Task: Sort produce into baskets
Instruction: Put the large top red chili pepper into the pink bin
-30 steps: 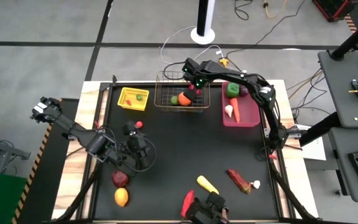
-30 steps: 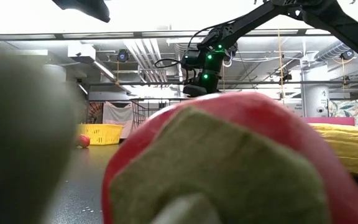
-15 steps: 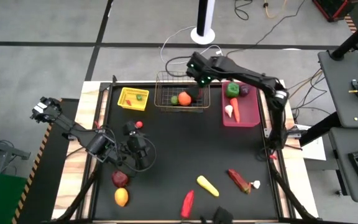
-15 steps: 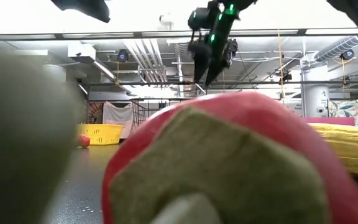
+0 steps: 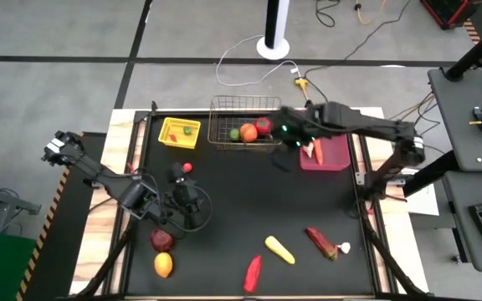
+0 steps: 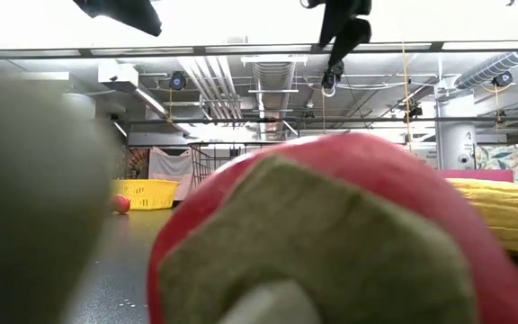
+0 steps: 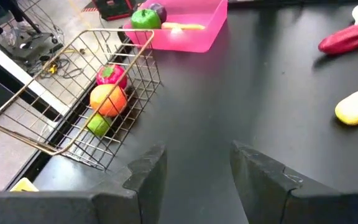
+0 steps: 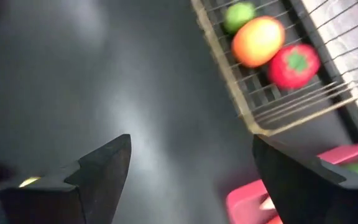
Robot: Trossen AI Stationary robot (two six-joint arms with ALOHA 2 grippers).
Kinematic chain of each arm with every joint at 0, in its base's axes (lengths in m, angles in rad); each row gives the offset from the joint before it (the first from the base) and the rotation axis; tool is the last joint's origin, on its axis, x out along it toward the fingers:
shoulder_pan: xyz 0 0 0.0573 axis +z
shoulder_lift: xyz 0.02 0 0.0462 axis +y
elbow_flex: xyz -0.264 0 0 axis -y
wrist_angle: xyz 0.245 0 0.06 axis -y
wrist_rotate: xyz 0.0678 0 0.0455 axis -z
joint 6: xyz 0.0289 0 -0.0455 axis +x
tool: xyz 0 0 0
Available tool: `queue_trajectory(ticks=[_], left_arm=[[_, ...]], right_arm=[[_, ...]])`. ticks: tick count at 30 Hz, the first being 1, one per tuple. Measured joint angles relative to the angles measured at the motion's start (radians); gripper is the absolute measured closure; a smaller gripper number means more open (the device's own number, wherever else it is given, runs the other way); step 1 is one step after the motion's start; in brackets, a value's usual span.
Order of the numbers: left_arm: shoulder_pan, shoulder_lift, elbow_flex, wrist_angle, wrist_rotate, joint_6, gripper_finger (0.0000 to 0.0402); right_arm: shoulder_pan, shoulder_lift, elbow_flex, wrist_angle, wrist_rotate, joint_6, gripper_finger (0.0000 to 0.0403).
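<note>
At the left of the matte black bench [image 5: 249, 209], the left gripper [image 5: 192, 203] hung with its two dark blocky fingers [image 7: 145, 177] apart and nothing between them, just beyond a dark red rounded fruit [image 5: 161, 240] and a smooth yellow-orange one [image 5: 164, 265] lying near the front edge. A tiny red piece [image 5: 188, 167] sat beside that arm, and behind it the small yellow plastic tray [image 5: 171, 138] held a green item. Further right stood the bare wire basket [image 5: 221, 134], an open metal grid holding three rounded pieces in a row: a green one [image 7: 98, 124], an orange one [image 7: 108, 100] and a red one with a green top [image 7: 112, 75]. In front of it, well apart, lay a slim red pepper [image 5: 253, 272], a long yellow vegetable [image 5: 279, 249] and a dark red tapered one [image 5: 320, 241] with a small white piece [image 5: 345, 247] touching or just beside its end. The right gripper [image 5: 289, 134] hovered between the basket's right end and the glossy magenta bin [image 5: 337, 155], its fingers [image 8: 98, 171] spread wide and holding nothing. The bin held a green fruit [image 7: 142, 18], a purple one [image 7: 158, 10] and a pale carrot-shaped piece [image 5: 317, 151]. From bench height, a large red shape with a rough olive patch [image 6: 331, 243] blocked most of the scene.
</note>
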Motion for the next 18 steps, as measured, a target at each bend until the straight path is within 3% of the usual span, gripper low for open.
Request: queue_trajectory(ticks=[8, 18], left_arm=[[0.000, 0.088, -0.001, 0.012, 0.097, 0.004, 0.0242], [0.000, 0.148, 0.004, 0.074, 0.180, 0.063, 0.0260]], right_arm=[[0.162, -0.110, -0.205, 0.007, 0.001, 0.188, 0.0078], [0.335, -0.133, -0.434, 0.008, -0.039, 0.432, 0.0078]])
